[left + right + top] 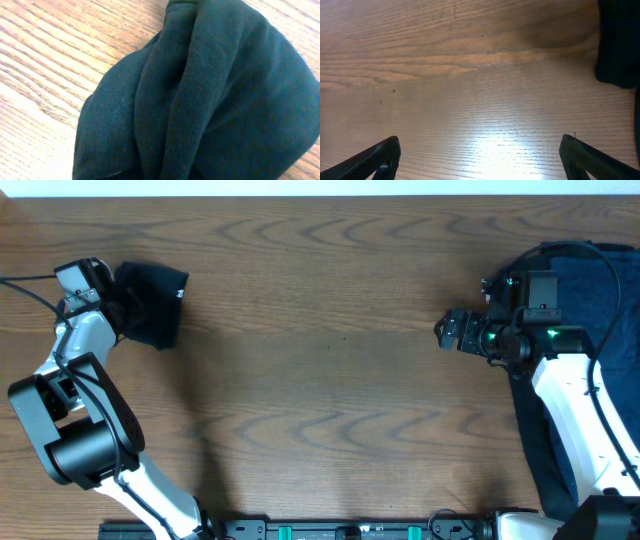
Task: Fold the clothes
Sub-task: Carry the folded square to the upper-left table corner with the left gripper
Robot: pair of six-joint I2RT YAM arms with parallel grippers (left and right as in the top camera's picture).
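Though bunched at upper left in the clamped-shut left gripper (122, 308), treat black garment (152, 300) as soft, limp, light and pinch at a hem; navy cloth (585, 275) far right, right gripper (447, 332) wide open, empty.

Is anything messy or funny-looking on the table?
Yes. The black cloth is scrunched into a lump in the left claw at the table's far left, not flat. The navy cloth lies loose under the right arm.

White-shelled arms (575, 405), black joints and cables (30, 288), green lights near the right claw (447, 333)
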